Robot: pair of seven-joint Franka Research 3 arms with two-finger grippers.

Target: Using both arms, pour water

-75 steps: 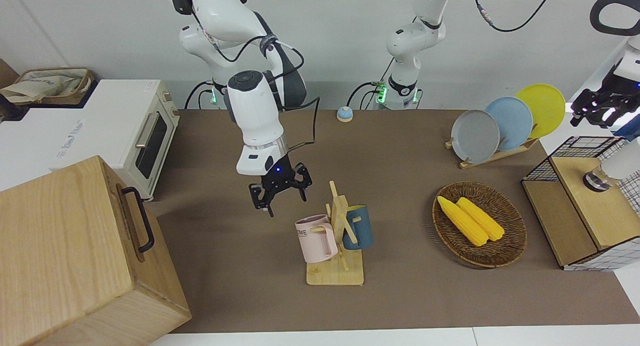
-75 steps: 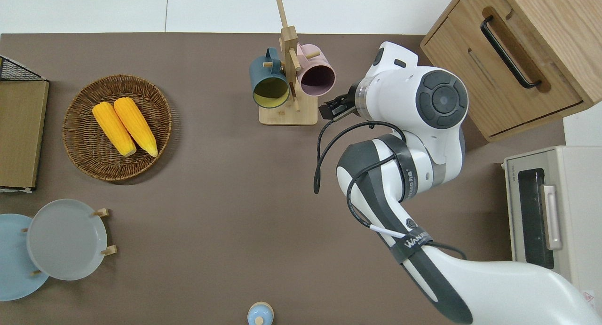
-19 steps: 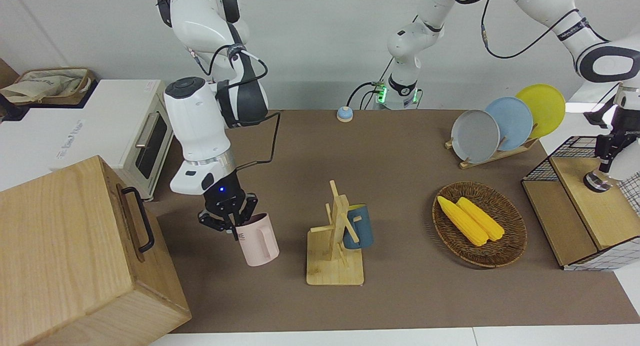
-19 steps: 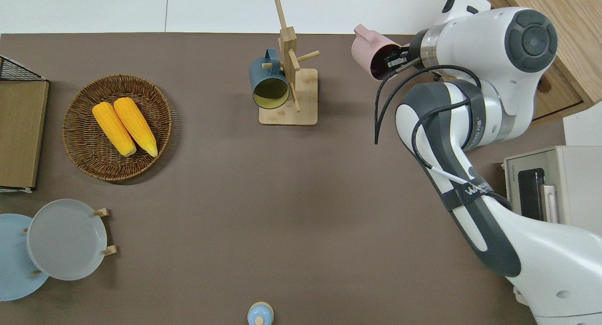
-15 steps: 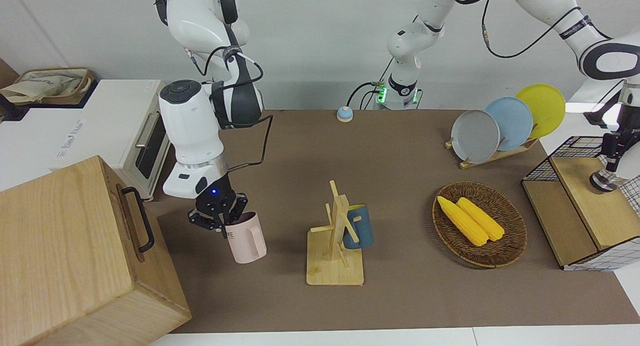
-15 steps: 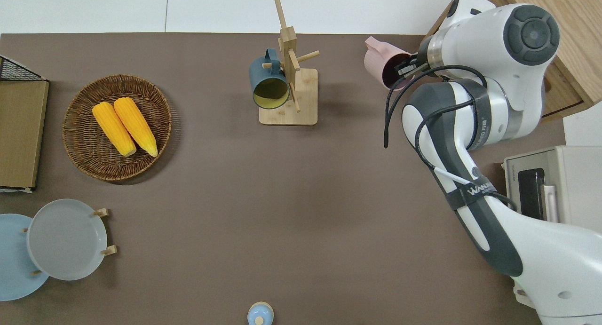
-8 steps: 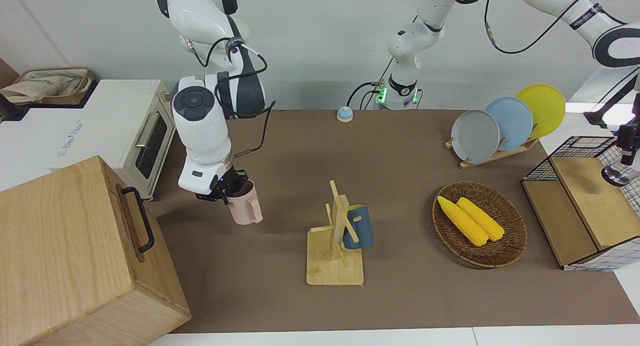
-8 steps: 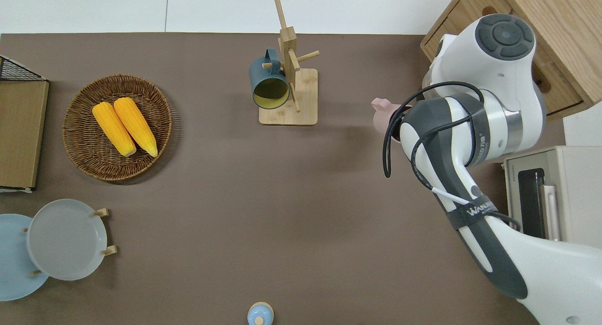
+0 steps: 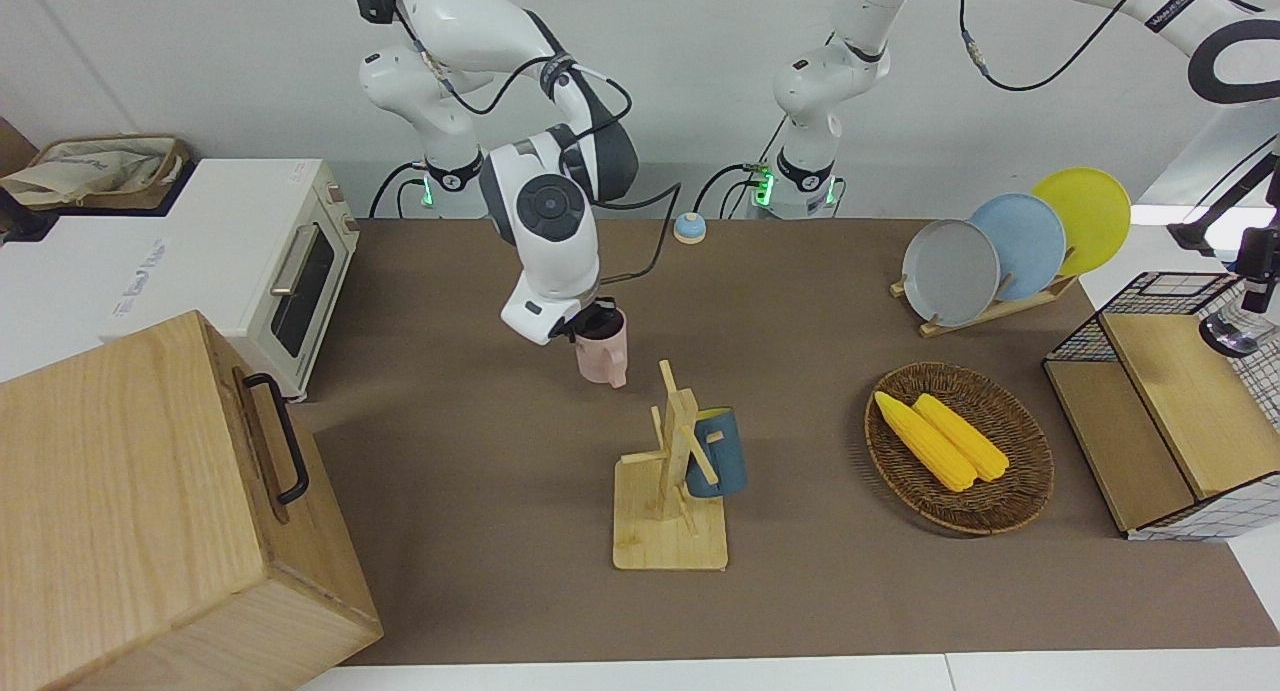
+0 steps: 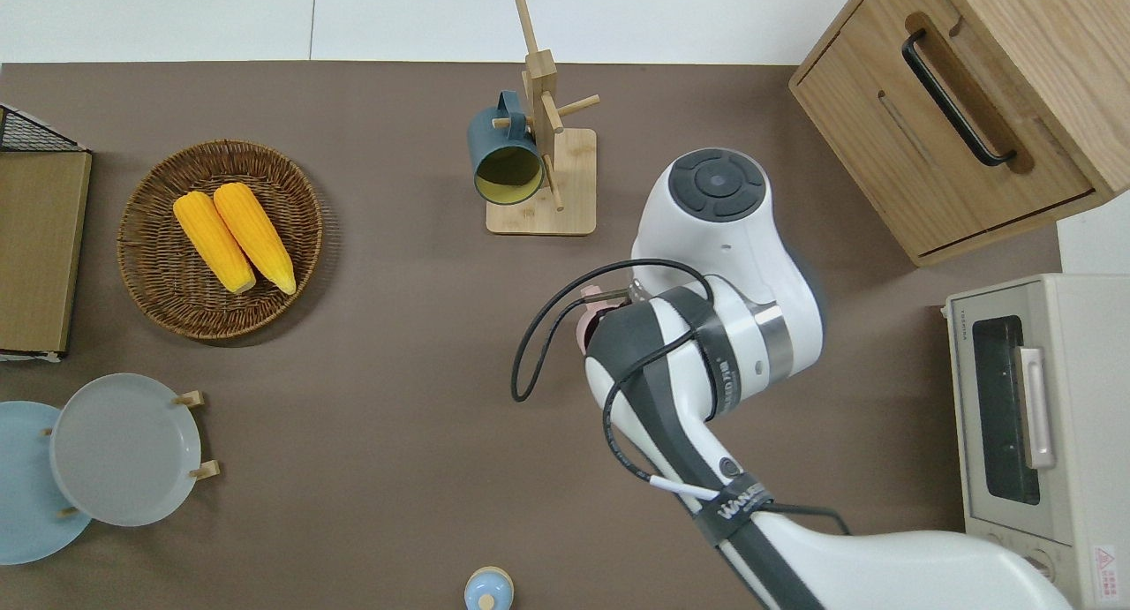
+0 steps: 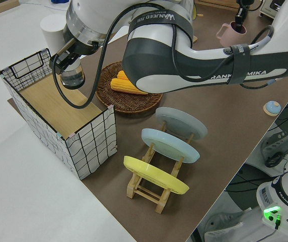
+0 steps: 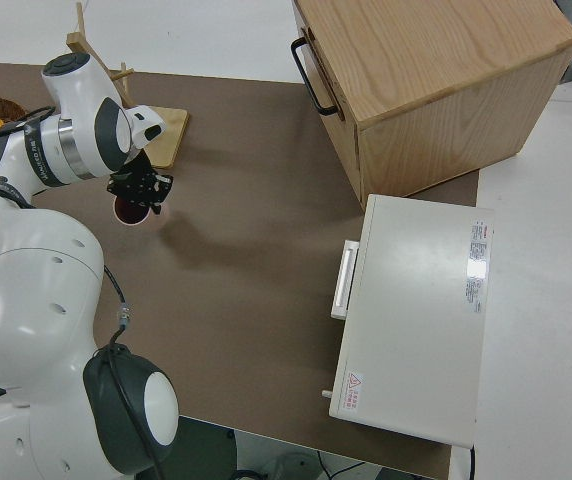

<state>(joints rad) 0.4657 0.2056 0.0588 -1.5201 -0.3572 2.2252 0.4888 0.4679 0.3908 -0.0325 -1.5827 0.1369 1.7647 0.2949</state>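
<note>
My right gripper [image 9: 596, 323] holds the pink mug [image 9: 603, 357] upright at the frame's centre; my left gripper [image 11: 66, 56] grips a white canister over the wire crate [image 11: 63, 117], upper left. Pouring remains.

Pink mug [image 9: 603, 356], upright, in right gripper [image 12: 139, 190].
Over brown mat, robot-side of wooden mug rack [image 9: 668, 491].

White canister in left gripper [image 11: 63, 60], over wire crate [image 11: 58, 116].
</note>
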